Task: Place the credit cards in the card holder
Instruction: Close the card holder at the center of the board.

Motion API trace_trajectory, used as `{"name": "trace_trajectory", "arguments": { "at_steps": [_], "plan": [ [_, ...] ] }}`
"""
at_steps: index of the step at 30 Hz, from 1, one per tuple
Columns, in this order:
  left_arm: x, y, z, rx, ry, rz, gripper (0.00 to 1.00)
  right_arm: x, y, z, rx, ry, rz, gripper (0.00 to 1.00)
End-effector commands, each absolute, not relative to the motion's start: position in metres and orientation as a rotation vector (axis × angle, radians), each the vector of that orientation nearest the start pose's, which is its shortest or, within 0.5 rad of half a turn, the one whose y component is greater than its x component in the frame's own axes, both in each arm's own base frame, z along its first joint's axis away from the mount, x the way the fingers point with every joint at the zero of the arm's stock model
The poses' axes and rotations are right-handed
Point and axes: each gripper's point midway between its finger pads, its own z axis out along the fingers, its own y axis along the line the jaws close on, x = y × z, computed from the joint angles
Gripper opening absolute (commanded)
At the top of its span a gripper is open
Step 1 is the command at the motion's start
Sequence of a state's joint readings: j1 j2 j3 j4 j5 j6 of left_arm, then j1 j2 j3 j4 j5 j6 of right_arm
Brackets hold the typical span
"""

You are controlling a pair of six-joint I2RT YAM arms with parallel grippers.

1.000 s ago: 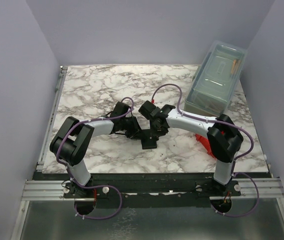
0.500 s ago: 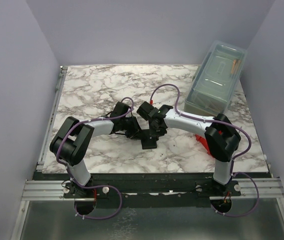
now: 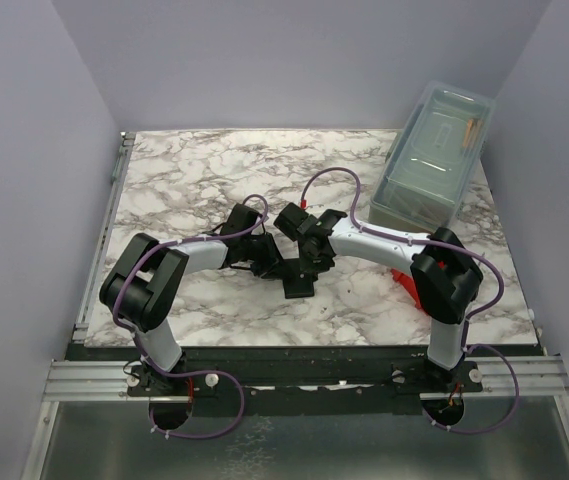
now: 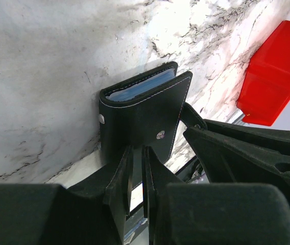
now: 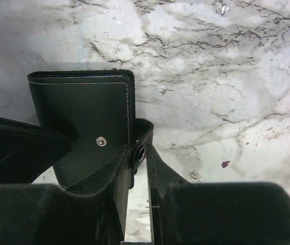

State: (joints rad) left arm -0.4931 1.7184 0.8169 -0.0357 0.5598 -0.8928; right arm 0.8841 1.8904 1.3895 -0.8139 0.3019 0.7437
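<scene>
The right arm [image 3: 384,240] hides most of your red bin [image 3: 404,282] on the marble surface [image 3: 204,170]. Mid-surface, the black card holder [image 4: 139,122] is clamped from both sides. The left hand [image 4: 138,166] pinches its cover and the right hand [image 5: 138,161] its snap strap [image 5: 143,133]. Only a blue sliver shows inside.

A white and grey marble table top [image 3: 194,170] fills the middle. At the far right stands a clear plastic box with a lid [image 3: 434,160], with small orange-brown things inside it. A red plastic bin [image 4: 273,76] sits at the near right. Pale purple walls [image 3: 34,150] stand around.
</scene>
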Motion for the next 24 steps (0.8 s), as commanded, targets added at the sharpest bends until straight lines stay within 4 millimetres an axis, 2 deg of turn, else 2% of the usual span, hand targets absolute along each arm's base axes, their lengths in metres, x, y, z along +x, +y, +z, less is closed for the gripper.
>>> {"name": "trace_trajectory", "arguments": {
  "at_steps": [1, 11, 16, 19, 24],
  "plan": [
    [0.249, -0.272, 0.031, -0.288, 2.786, -1.151, 0.19, 0.266, 0.281, 0.073, -0.118, 2.690, -0.011, 0.22],
    [0.248, -0.271, 0.030, -0.289, 2.787, -1.152, 0.19, 0.265, 0.279, 0.072, -0.118, 2.694, -0.018, 0.13],
    [0.249, -0.271, 0.029, -0.290, 2.790, -1.151, 0.19, 0.263, 0.276, 0.074, -0.111, 2.692, -0.021, 0.01],
    [0.248, -0.271, 0.028, -0.292, 2.793, -1.149, 0.19, 0.263, 0.281, 0.075, -0.111, 2.675, 0.039, 0.00],
    [0.249, -0.272, 0.029, -0.290, 2.792, -1.156, 0.19, 0.261, 0.310, 0.085, -0.173, 2.610, 0.344, 0.00]
  ]
}}
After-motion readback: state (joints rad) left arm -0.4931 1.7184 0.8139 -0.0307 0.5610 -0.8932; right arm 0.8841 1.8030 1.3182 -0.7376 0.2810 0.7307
